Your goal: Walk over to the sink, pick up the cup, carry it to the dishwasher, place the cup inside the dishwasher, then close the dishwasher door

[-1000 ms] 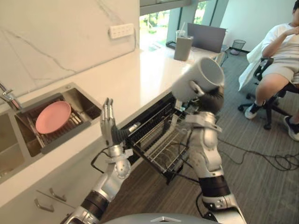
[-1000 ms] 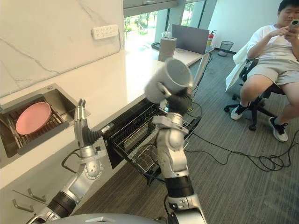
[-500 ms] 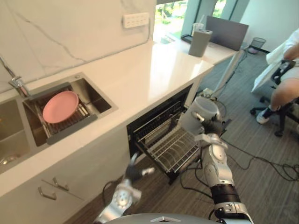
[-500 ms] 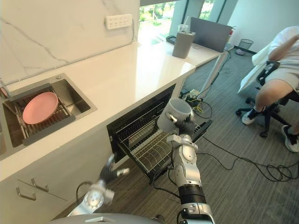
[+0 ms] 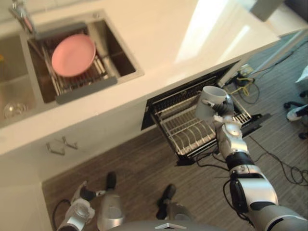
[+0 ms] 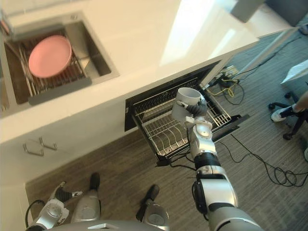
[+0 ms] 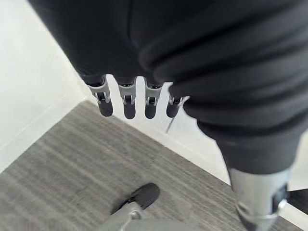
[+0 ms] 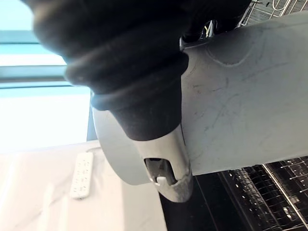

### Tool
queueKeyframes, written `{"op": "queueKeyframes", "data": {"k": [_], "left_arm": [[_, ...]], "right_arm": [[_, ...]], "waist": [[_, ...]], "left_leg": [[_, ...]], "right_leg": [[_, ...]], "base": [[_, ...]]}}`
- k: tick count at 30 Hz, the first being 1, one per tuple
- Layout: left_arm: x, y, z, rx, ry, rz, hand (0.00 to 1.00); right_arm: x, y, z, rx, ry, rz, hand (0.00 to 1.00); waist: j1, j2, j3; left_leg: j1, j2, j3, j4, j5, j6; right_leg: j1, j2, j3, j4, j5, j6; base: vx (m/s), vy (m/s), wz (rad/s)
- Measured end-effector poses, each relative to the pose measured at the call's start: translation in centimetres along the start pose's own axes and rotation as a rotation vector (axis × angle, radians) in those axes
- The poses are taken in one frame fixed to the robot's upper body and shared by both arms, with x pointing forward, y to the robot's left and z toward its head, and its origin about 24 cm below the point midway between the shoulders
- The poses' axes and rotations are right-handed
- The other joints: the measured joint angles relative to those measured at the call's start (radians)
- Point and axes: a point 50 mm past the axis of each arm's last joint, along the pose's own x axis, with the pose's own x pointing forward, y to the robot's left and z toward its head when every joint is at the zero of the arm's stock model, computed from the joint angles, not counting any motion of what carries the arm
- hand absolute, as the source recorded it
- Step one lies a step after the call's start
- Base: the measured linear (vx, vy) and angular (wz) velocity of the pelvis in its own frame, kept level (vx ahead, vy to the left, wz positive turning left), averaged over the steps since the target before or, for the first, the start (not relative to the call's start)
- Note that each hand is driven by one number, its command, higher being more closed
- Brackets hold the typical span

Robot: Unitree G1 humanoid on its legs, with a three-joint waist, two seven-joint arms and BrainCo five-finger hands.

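Grip confirmed: right hand is clenched round the grey cup, with the thumb pressed along the cup's outer side in the right wrist view. The cup is held with its mouth up. In the head views it sits just right of centre, toward 3 o'clock, over the 1 o'clock corner of the wire rack. The rack is pulled out of the open dishwasher, below the front edge of the white worktop. Whether the cup touches the wires cannot be told.

Left hand hangs low at 7 o'clock, well apart from the rack. Its fingers are straight and released above the striped grey floor, holding nothing.

Sink lies at 10 o'clock, set into the worktop. A pink plate rests on a drainer inside it, and the tap stands at its 11 o'clock corner. A person's shoe shows at 3 o'clock on the floor.
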Motion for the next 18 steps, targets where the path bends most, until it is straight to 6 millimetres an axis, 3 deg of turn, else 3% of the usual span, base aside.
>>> {"op": "queueKeyframes", "data": {"k": [4,7,10,15,18], "left_arm": [[0.0,0.2,-0.3,-0.094,0.023,0.021,0.0],[0.2,0.8,-0.3,-0.122,0.025,0.05,0.0],[0.2,1.0,-0.5,-0.184,0.054,0.056,0.0],[0.3,0.7,-1.4,-0.209,0.143,0.023,0.0],[0.6,0.9,-0.9,-0.215,0.142,0.021,0.0]], "right_arm": [[1.0,0.4,1.6,-0.097,0.003,0.07,1.0],[1.2,0.5,1.3,-0.129,0.039,0.085,1.0],[1.2,0.1,0.4,-0.225,0.128,0.116,1.0],[1.5,-0.7,-0.5,-0.3,0.252,0.12,1.0],[1.8,-1.0,-0.1,-0.355,0.269,0.114,1.0]], "waist": [[0.026,-0.006,0.043],[0.027,-0.006,0.064],[0.037,-0.009,0.092],[0.048,-0.012,0.109],[0.054,-0.012,0.119]], "left_leg": [[-0.026,0.001,-0.008,0.0,0.008,0.002],[-0.04,0.003,-0.019,0.0,0.01,-0.004],[-0.071,0.014,-0.029,-0.006,0.02,-0.006],[-0.108,0.022,-0.043,0.0,0.042,-0.006],[-0.137,0.022,-0.056,0.0,0.047,-0.006]], "right_leg": [[-0.02,0.0,0.038,0.01,0.0,0.0],[-0.032,0.0,0.044,0.022,-0.003,0.003],[-0.072,0.003,0.049,0.059,-0.045,0.01],[-0.103,0.012,0.043,0.064,-0.037,0.0],[-0.125,0.013,0.04,0.067,-0.036,0.0]], "base": [[0.0,0.008,0.11],[-0.04,0.008,0.09],[-0.07,-0.011,0.05],[-0.02,-0.014,0.03],[-0.02,0.0,0.11]]}}
